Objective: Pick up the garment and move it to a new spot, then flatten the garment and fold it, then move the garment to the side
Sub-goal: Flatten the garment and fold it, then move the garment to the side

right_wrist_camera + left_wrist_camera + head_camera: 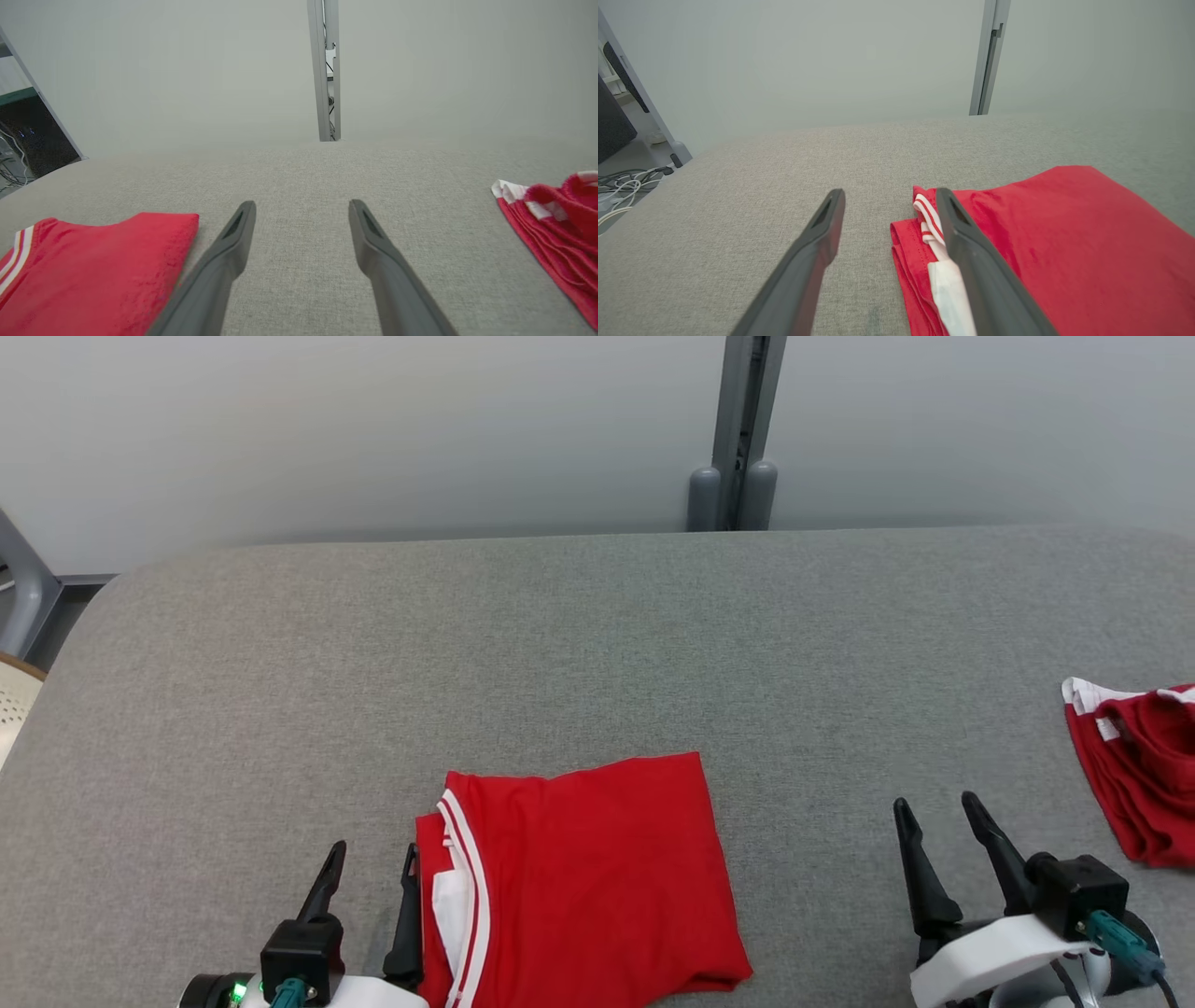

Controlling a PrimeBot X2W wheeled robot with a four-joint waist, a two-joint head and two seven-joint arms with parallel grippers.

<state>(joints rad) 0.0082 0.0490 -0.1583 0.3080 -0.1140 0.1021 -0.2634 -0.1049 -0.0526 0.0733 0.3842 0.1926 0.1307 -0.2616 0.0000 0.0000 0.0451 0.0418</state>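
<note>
Head view. A folded red garment [588, 877] with white-striped trim lies flat on the grey bench [597, 644], at the near edge and a little left of the middle. Its striped trim and a white inner patch face the bench's left end.

The left jaws stand wide open and hold nothing. Their two dark fingers [322, 887] point away from the robot at the near edge, and the inner one runs just beside the garment's left border.

The right jaws are likewise spread wide and empty. Their fingers [920, 868] hang over bare bench, well apart from the garment.

A second, crumpled red cloth [1134, 775] with white trim lies at the bench's right edge. A grey post [742, 429] stands behind the far edge.

Left wrist view. One finger [971, 252] crosses the striped border of the garment [1064, 242]; whether it touches the cloth cannot be told from this angle. The other finger is over bare bench. Cables [621, 186] lie on the floor past the bench's left end.

Right wrist view. The open fingers [373, 247] frame bare bench, with the garment [103, 261] to one side and the crumpled cloth [551, 224] to the other.
</note>
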